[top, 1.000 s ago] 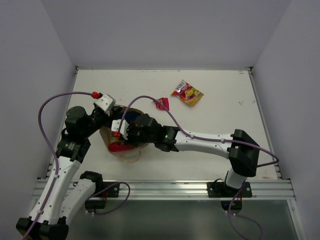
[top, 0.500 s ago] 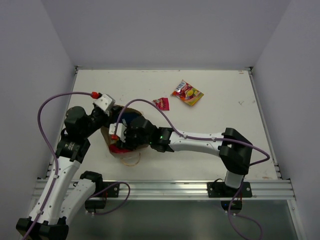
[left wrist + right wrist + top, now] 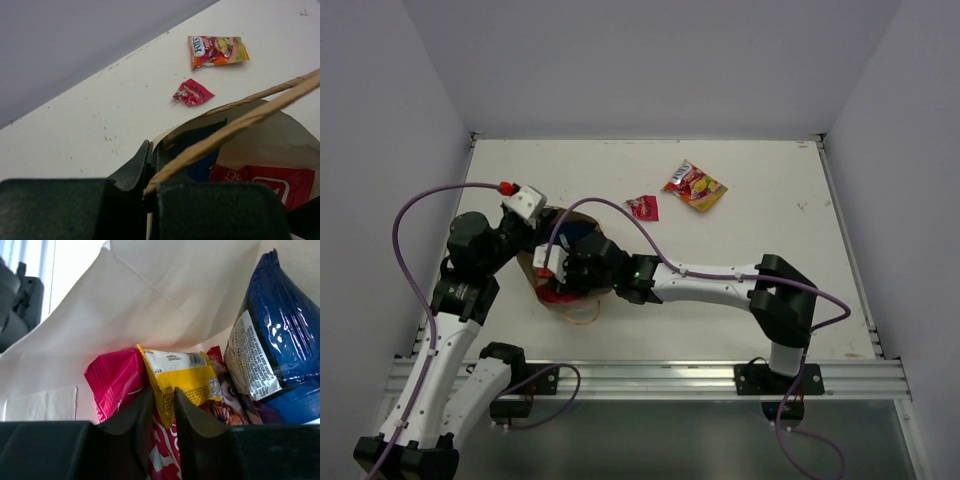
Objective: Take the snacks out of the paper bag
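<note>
The paper bag [image 3: 572, 310] stands on the table with its mouth facing up. My left gripper [image 3: 152, 150] is shut on the bag's rim, and a string handle [image 3: 250, 117] crosses over it. My right gripper [image 3: 163, 392] reaches inside the bag, closing on the lower edge of the slim yellow bar [image 3: 185, 375]. A pink bag [image 3: 115, 382] lies left of and under the bar. The blue Doritos bag [image 3: 280, 325] stands at the right. Outside on the table lie the red-yellow candy pouch [image 3: 695, 186] and the tiny red wrapper [image 3: 643, 207].
The bag's pale paper wall [image 3: 165, 300] closes in above and behind the snacks. White enclosure walls [image 3: 650, 70] surround the table on three sides. The right arm [image 3: 720, 285] stretches across the table's near middle, with purple cables looping over both arms.
My right arm has pushed further left, deeper into the paper bag. The left arm has shifted slightly while keeping hold of the bag's rim.
</note>
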`<state>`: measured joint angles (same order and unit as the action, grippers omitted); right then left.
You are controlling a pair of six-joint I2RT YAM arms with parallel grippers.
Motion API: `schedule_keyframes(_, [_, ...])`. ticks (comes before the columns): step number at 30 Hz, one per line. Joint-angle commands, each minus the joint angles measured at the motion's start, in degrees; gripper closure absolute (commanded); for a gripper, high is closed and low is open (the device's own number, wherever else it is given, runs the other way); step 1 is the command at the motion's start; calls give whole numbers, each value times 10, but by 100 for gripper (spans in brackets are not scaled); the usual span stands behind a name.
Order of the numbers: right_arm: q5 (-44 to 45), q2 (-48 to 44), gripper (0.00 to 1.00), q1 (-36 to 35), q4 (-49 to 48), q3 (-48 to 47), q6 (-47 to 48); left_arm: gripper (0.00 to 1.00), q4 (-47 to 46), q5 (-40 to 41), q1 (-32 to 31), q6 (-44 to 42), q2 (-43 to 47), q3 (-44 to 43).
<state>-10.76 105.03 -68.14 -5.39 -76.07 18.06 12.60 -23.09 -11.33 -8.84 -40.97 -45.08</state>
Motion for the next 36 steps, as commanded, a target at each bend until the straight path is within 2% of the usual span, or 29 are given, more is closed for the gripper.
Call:
schedule_keyframes(1, [38, 28, 76, -3, -11, -40, -10, 100, -12, -44, -12, 18, 5, 10])
schedule_keyframes(2, [40, 28, 86, -4, -11, -39, -10, 100, -12, -43, -12, 18, 5, 10])
schedule_keyframes(5, [37, 13, 100, -3, -9, -36, -11, 100, -13, -35, -12, 16, 5, 10])
schedule_keyframes(13, [14, -97, 100, -3, -3, -18, -8, 100, -14, -19, -12, 14, 4, 11])
schedule_keyframes(26, [14, -173, 100, -4, 26, 0, 6, 100, -14, 23, -12, 20, -5, 4])
schedule_keyframes(36, [34, -328, 100, -2, 102, -6, 19, 100, -14, 67, -12, 37, -27, -4])
